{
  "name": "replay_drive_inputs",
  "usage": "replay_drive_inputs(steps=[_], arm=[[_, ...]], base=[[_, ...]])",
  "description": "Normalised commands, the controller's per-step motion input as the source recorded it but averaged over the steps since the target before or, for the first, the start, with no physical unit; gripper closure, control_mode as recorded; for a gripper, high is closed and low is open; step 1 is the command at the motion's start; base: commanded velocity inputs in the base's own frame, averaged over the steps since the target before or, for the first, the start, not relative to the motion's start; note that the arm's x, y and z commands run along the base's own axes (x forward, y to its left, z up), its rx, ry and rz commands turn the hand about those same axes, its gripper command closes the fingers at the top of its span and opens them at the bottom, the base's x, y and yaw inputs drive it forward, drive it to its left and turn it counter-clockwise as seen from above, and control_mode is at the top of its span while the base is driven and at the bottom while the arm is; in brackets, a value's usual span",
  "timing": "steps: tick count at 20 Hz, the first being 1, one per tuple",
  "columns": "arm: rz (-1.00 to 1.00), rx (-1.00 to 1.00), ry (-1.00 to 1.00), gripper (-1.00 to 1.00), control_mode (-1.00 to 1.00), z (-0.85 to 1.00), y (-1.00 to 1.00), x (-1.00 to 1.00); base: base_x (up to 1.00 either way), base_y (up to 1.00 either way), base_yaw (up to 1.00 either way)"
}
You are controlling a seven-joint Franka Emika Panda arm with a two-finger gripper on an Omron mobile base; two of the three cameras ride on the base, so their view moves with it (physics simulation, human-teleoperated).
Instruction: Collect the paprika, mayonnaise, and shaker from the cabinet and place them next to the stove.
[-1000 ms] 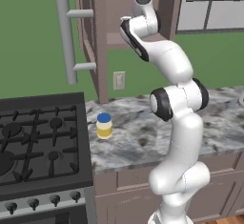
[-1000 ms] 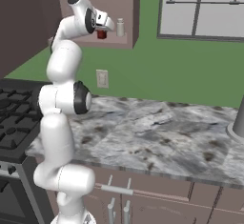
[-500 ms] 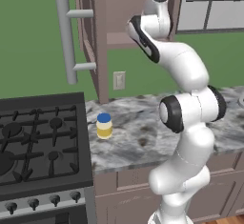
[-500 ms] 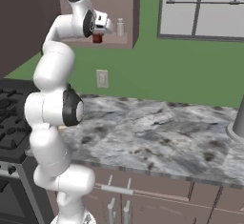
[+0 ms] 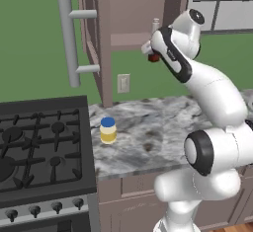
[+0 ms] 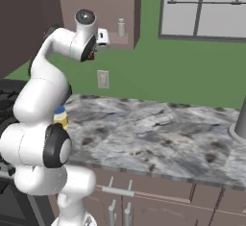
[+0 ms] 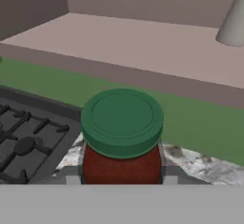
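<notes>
The pincer is clamped on the paprika, one small dark red jar with a green cap, held upright between the two finger tips, one on each side of its red body. From the left base camera the jar shows as a red patch at the end of the hand, raised in the air just in front of the open cabinet and a little below its inner shelf.

One shaker, slim and whitish-grey, stands on that shelf; the right base camera shows it back from the front edge, just beside the hand. In the hand camera its pale base sits at the upper right, well apart from the held jar.

The cabinet door swings out to the left and carries one long grey vertical bar handle.

Below, one mayonnaise jar, pale yellow with a blue lid, stands upright on the grey marbled surface, just beside the right edge of the black stove. From the right base camera it is partly hidden behind the arm.

Four dark knobs show along the stove front. One white wall outlet sits on the green wall under the cabinet.
</notes>
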Motion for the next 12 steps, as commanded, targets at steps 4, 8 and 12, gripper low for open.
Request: replay_drive_inputs(steps=[4, 8, 12], arm=[[0.43, 0.0, -0.04, 1.0, -1.0, -0.4, 0.0, -0.87], [0.48, 0.0, 0.0, 1.0, -1.0, -0.47, 0.0, -0.59], [0.48, -0.05, 0.0, 1.0, -1.0, -0.63, 0.11, -0.34]], base=[[0.0, 0.0, 0.0], [0.0, 0.0, 0.0], [0.0, 0.0, 0.0]])
